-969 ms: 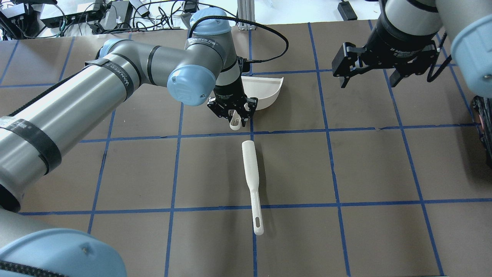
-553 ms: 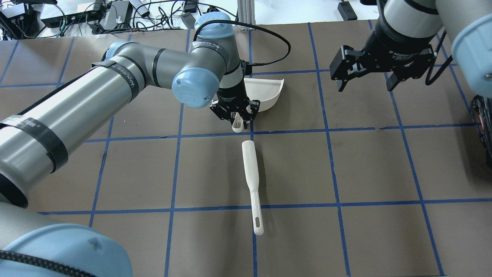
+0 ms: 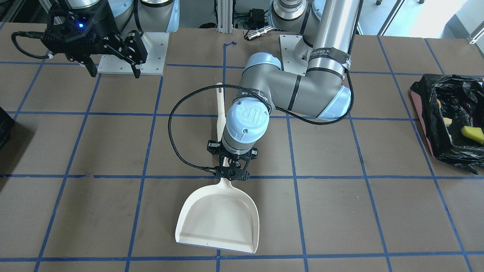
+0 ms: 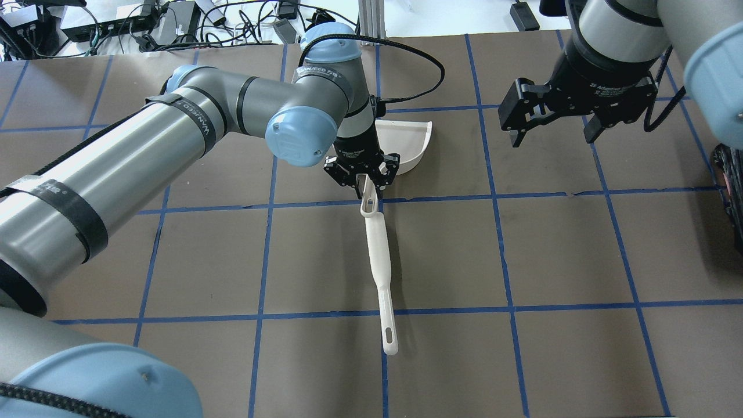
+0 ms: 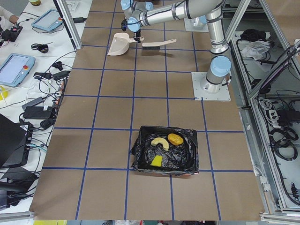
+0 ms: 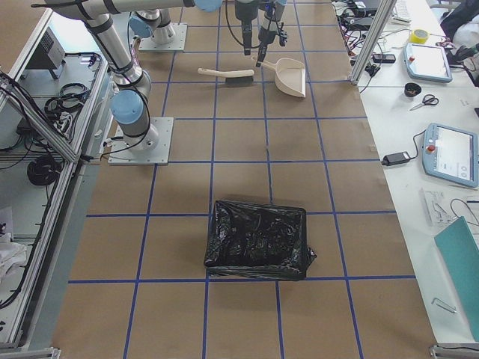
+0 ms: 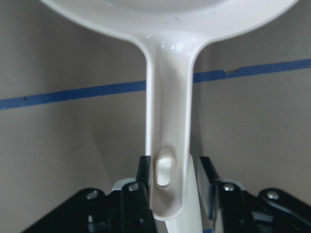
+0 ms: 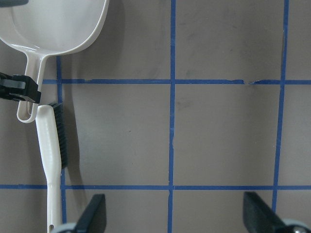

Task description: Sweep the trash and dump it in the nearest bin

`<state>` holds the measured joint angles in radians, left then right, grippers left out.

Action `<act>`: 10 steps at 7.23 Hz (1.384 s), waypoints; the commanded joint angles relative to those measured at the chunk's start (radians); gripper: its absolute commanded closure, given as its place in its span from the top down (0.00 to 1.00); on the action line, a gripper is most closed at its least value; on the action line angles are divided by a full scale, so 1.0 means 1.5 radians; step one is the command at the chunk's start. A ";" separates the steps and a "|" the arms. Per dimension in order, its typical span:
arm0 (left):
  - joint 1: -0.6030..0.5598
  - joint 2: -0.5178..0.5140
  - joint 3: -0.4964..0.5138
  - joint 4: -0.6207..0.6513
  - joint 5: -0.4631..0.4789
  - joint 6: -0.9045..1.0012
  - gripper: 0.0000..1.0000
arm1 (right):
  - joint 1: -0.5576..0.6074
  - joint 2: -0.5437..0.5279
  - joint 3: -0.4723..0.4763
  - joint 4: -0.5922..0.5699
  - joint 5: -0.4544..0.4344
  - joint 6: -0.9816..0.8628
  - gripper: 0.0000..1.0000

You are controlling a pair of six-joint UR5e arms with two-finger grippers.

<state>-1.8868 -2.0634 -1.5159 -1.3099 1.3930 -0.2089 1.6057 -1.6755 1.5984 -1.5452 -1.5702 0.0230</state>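
With the brown wrinkled lump [image 5: 175, 138], yellow-green foam wedge [image 5: 157, 161] and tan croissant-like piece [image 5: 159, 142] already in the black-bag-lined bin [image 5: 138, 154], the left gripper [image 4: 364, 181] is opening around the handle of the white plastic dustpan [image 3: 217, 221] resting flat, so fully letting go likely comes next; the right gripper [image 4: 551, 138] hangs spread, empty.

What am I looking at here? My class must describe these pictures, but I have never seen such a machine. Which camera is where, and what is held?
Two robot arms work at a brown table gridded with blue tape. Four fixed cameras watch: one from behind the robot, one facing it, one at each table end; two more ride on the wrists. The left gripper is opening around the handle of a white dustpan. A white brush lies on the table near that handle's end. The right gripper hangs open and empty. The black-lined bin holds an orange-brown lump, a tan curved piece and a yellow wedge.
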 commanded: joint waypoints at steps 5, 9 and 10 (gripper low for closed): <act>0.018 0.041 0.016 -0.011 0.036 0.004 1.00 | -0.001 0.000 0.001 0.001 0.000 -0.002 1.00; 0.218 0.149 0.063 -0.126 0.094 0.250 1.00 | -0.001 0.000 0.001 0.002 0.000 -0.003 1.00; 0.244 0.186 0.063 -0.159 0.107 0.295 1.00 | -0.001 0.000 0.001 0.002 0.000 -0.003 1.00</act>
<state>-1.5812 -1.8479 -1.4300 -1.4891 1.5211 0.1420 1.6052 -1.6758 1.5999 -1.5417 -1.5708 0.0189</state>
